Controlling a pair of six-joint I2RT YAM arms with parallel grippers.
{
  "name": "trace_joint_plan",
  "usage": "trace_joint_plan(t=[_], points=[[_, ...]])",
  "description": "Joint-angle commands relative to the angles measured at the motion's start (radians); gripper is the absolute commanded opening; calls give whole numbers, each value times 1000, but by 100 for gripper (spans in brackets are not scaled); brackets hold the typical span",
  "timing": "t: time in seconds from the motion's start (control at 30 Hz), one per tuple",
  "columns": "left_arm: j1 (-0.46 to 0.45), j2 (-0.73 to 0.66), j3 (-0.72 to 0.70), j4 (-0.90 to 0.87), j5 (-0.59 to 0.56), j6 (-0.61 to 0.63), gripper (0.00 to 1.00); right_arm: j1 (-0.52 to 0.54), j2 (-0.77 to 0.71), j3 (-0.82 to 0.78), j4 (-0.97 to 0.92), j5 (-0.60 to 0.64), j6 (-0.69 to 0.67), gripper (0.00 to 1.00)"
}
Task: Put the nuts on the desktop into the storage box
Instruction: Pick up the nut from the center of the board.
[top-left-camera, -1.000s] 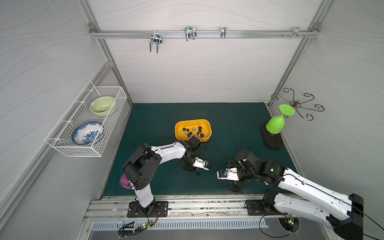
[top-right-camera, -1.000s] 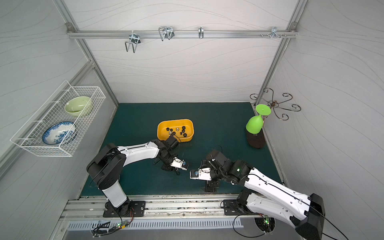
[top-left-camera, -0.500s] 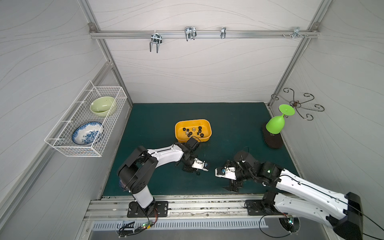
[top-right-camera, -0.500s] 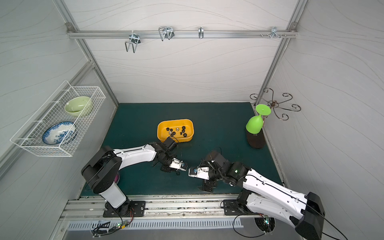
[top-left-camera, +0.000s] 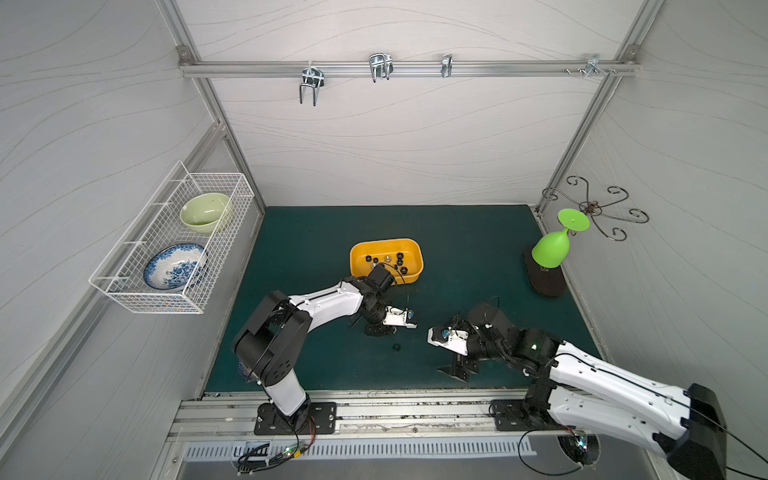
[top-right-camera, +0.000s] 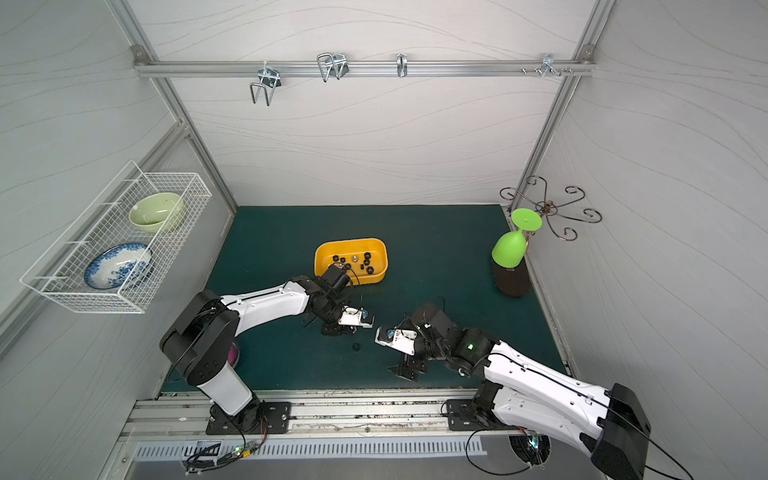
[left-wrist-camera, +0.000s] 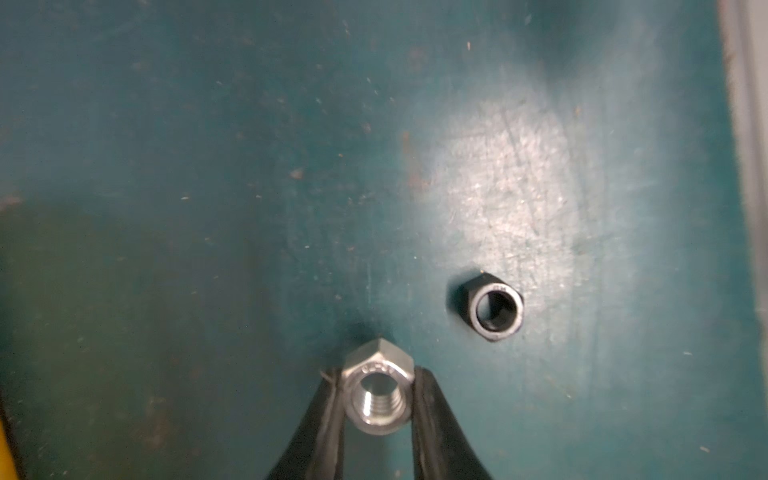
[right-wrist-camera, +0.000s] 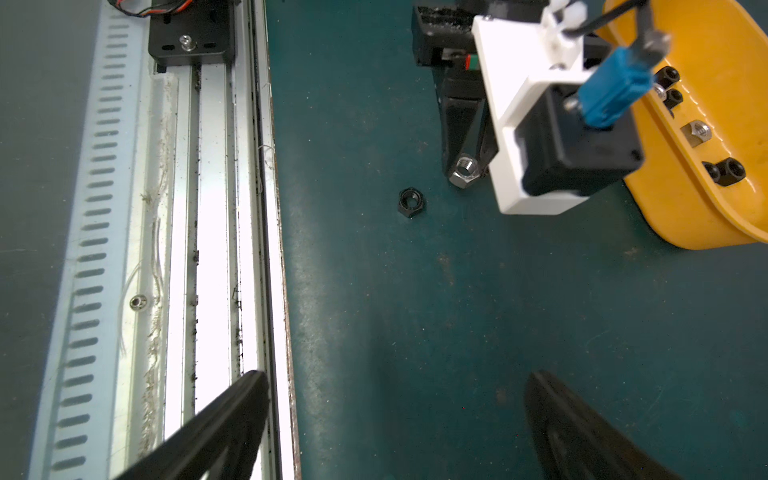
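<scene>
**Steel nut in the left jaws, one black nut loose on the desktop**

We read the nuts (top-left-camera: 400, 256) as small, hard and light. There is no crush risk, but the metal is smooth, so one pinched on its corners will slip or flick out. The best hold is across two opposite flats, with the tips low around the body.

We see the left gripper (top-left-camera: 379, 330) closed on the silver nut (left-wrist-camera: 378, 399), pinching it from both sides with the threaded hole facing back along the gripper. The grip looks square on the flats. The nut sits low, at or just above the desktop (top-left-camera: 457, 249); we can't tell whether it is clear of the surface. It is near the storage box (top-left-camera: 409, 277) but apart from it.

The black nut (left-wrist-camera: 494, 307) lies flat on the desktop just beside the held one, not touching it, between the two grippers.

The right gripper (right-wrist-camera: 397, 376) hangs with its jaws wide apart, holding and touching nothing, near the black nut.

The storage box already holds several nuts, mostly black and at least one silver.

Our call: the box is close, so a steady lift should be enough. The black nut suits the right arm.
</scene>
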Motion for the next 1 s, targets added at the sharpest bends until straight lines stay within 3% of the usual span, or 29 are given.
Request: trace_joint_plan(t=[0.0, 0.13, 0.3, 0.73, 0.97], points=[[41, -4, 106, -86, 131, -75, 24, 6, -6, 13, 63, 42, 50, 99], [57, -3, 153, -112, 155, -92, 24, 6, -2, 34, 97, 126, 92, 99], [72, 31, 249, -193, 184, -140, 25, 6, 37, 109, 78, 326, 283, 99], [147, 100, 504, -337, 211, -192, 25, 6, 101, 242, 55, 343, 401, 99], [200, 134, 632, -356, 220, -229, 25, 8, 127, 285, 92, 420, 414, 99]])
